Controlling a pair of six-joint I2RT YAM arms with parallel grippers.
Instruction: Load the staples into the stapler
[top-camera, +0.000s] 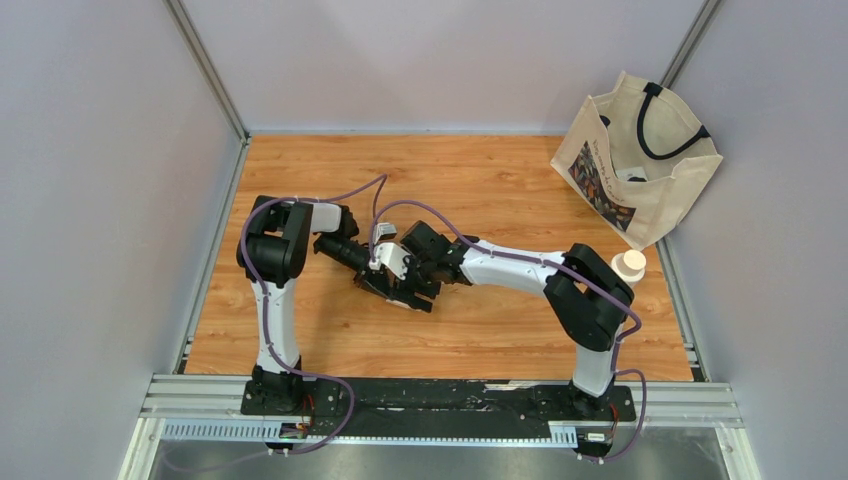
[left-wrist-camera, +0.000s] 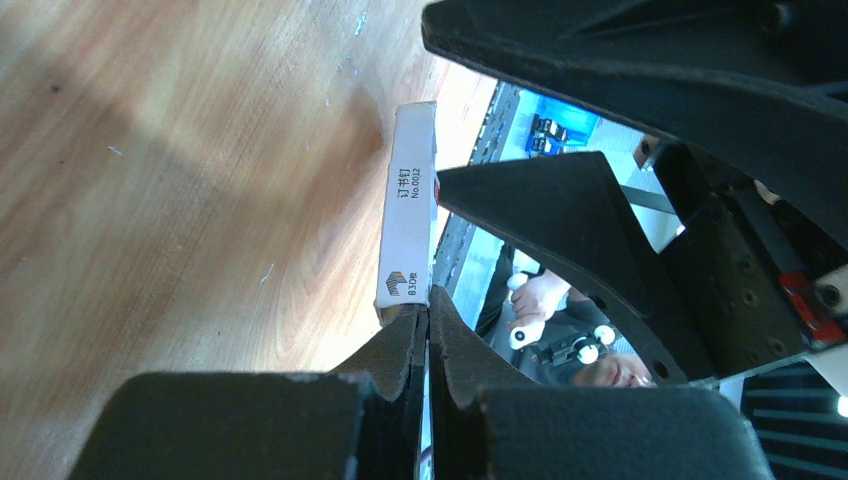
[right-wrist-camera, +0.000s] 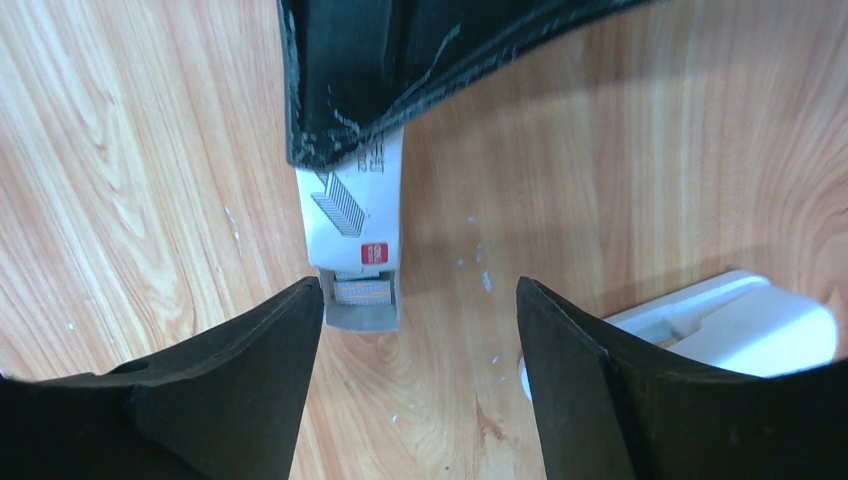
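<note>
A small white staple box (right-wrist-camera: 355, 215) is held just above the wooden table, also seen in the left wrist view (left-wrist-camera: 408, 210). Its near end is open, and the staples (right-wrist-camera: 362, 291) show inside as a grey stacked strip. My left gripper (left-wrist-camera: 428, 310) is shut on the box's edge, and its black finger (right-wrist-camera: 350, 80) covers the box's far end in the right wrist view. My right gripper (right-wrist-camera: 418, 290) is open and empty. It sits just in front of the open end, its left finger beside the box. The white stapler (right-wrist-camera: 730, 320) lies to the right, partly hidden by the right finger.
In the top view both grippers meet at mid-table (top-camera: 400, 272). A cream tote bag (top-camera: 640, 160) stands at the back right. A small white bottle (top-camera: 628, 265) stands near the right edge. Metal rails border the table (top-camera: 300, 330).
</note>
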